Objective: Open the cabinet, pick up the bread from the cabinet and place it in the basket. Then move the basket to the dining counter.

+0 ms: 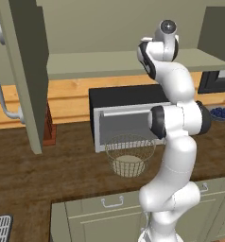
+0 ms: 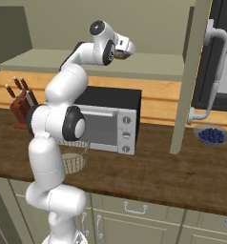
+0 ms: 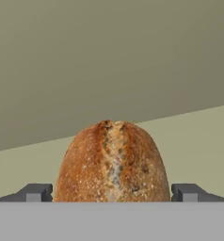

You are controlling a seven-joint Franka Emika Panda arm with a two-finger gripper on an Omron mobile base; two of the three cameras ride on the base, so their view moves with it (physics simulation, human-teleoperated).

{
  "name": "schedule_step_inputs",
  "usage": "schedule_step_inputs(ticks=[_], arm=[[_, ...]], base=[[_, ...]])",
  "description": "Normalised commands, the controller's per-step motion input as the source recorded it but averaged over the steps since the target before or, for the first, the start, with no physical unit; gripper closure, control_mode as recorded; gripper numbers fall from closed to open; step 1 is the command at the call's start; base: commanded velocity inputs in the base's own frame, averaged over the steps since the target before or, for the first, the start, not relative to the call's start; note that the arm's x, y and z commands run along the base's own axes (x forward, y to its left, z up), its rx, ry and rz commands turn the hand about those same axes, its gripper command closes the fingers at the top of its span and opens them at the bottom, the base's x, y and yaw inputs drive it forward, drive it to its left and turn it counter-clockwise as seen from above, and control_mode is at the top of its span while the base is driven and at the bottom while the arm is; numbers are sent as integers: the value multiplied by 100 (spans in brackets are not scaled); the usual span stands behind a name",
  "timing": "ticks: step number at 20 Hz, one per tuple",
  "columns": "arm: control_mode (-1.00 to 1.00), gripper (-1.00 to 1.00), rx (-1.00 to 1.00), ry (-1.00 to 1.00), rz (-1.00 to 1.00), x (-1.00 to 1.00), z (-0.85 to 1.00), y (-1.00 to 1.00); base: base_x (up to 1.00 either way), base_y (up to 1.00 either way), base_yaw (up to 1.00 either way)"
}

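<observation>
Bread lay between our wide-open gripper's fingertips, neither visibly touching it, its long axis and scored top running straight away from the hand. It sat on the cabinet shelf. Below, the basket stood before the oven.

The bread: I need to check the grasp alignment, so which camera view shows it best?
The hand view: the bread sits close up on the cabinet shelf, centred between the open gripper fingertips, crust partly visible. From the left and right base views I cannot make the loaf out; the arm reaches into the open cabinet there.
</observation>
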Motion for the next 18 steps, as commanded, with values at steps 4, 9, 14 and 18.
schedule_step_inputs(ticks=[4, 9, 14, 18], arm=[[-100, 100, 0, -2, 2, 0, -11, 0], [-100, 100, -4, -26, 5, -1, -12, 21], [-100, 100, -2, -19, 1, -25, -2, 13], [-100, 100, 0, -2, 0, -87, 29, 2]], base=[[0, 0, 0], [0, 0, 0], [0, 0, 0], [0, 0, 0]])
